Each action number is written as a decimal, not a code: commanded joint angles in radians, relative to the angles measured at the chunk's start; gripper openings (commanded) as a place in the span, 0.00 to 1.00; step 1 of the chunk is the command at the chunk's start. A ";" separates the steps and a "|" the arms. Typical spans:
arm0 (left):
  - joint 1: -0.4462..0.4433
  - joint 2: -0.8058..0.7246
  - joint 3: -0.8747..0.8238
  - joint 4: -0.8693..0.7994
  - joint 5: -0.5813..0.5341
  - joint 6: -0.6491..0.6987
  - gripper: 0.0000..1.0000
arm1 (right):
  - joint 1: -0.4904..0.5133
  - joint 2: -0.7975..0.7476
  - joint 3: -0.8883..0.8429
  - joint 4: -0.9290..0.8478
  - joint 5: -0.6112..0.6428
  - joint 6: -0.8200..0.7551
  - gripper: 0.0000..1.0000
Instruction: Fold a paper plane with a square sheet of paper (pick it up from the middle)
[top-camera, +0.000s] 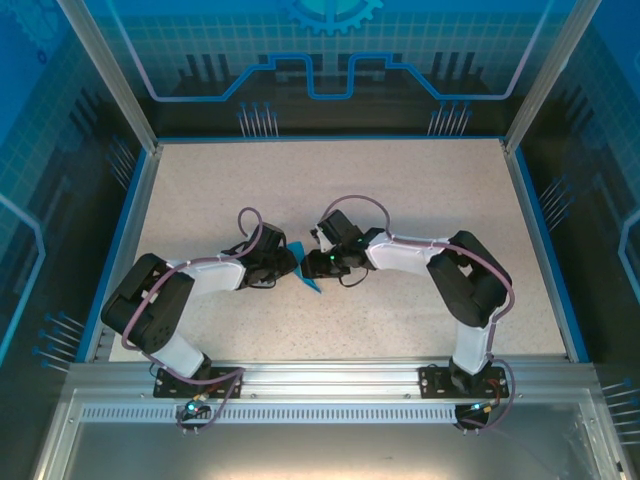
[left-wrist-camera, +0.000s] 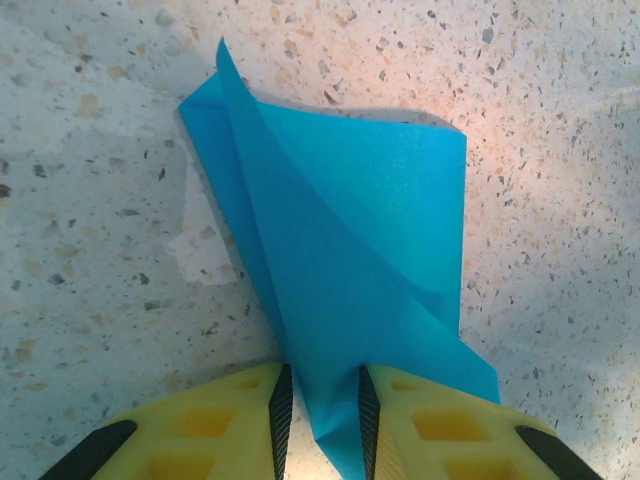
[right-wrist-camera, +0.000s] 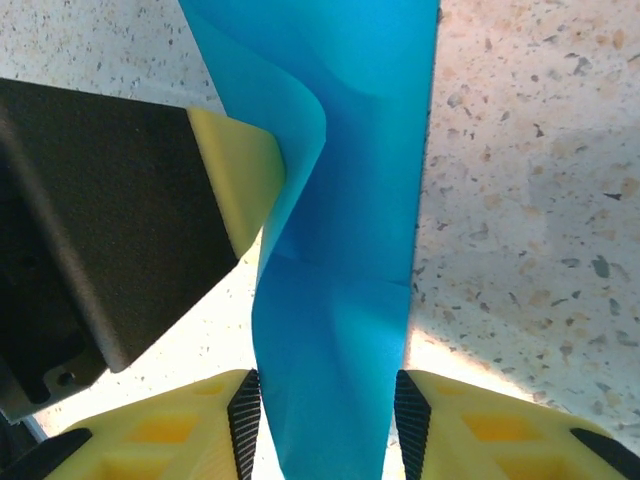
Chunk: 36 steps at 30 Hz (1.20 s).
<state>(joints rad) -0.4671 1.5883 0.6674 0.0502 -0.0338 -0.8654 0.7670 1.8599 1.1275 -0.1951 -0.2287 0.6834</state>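
The teal-blue sheet of paper (top-camera: 306, 270) is folded over on itself and curls up off the table's middle, between both grippers. My left gripper (top-camera: 290, 263) comes from the left and is only part shut around one narrow end of the paper (left-wrist-camera: 350, 230); its black pads (left-wrist-camera: 281, 405) stand apart with that end between them. My right gripper (top-camera: 320, 262) faces it from the right. Its jaws (right-wrist-camera: 328, 400) stand wide, and the paper (right-wrist-camera: 340, 300) runs loosely between them. The left gripper's yellow finger (right-wrist-camera: 240, 170) shows beside the paper in the right wrist view.
The speckled beige table (top-camera: 400, 190) stretches away on all sides of the grippers. Blue rails (top-camera: 545, 240) and see-through walls border it at left, right and back. A metal beam (top-camera: 330, 375) carries both arm bases at the near edge.
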 joint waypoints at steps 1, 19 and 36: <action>0.006 -0.018 -0.002 -0.030 -0.011 -0.014 0.29 | 0.022 -0.004 0.046 -0.032 0.032 0.025 0.42; 0.007 -0.019 0.000 -0.031 -0.008 -0.016 0.29 | 0.051 0.070 0.094 -0.068 0.015 -0.013 0.36; 0.006 -0.016 0.008 -0.036 -0.010 -0.017 0.28 | 0.057 0.071 0.072 -0.093 0.046 -0.036 0.23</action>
<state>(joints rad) -0.4664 1.5867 0.6670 0.0463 -0.0341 -0.8654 0.8055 1.9144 1.2053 -0.2539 -0.1932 0.6575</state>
